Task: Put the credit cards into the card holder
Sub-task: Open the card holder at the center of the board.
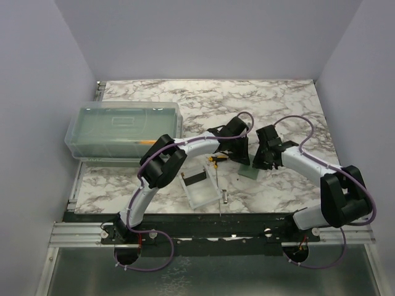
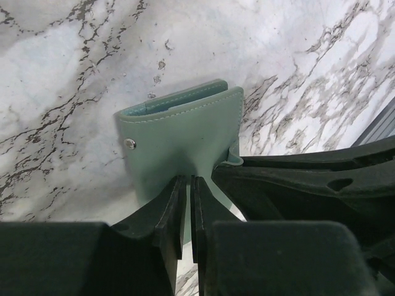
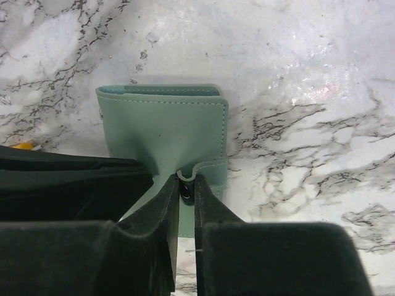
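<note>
- The left gripper (image 2: 187,206) is shut against the front cover of the card holder (image 2: 185,132), gripping nothing. The right gripper (image 3: 186,194) is pinched on the snap tab (image 3: 208,166).
- The right hold catches only a thin, soft edge. An uneven pull could slip the tab free or drag the holder across the table (image 2: 308,55).
- The holder sits between the arms, apparently on the marble. It is folded, sage green and stitched, with a silver snap button (image 2: 129,143) and pale blue lining at its far edge.

On the marbled worktop (image 1: 278,105), a translucent lidded box (image 1: 123,131) sits well left of the left hand (image 1: 242,158). An orange-handled tool (image 1: 216,158) lies just beside that hand, and a clear tray (image 1: 200,188) is near its left.
</note>
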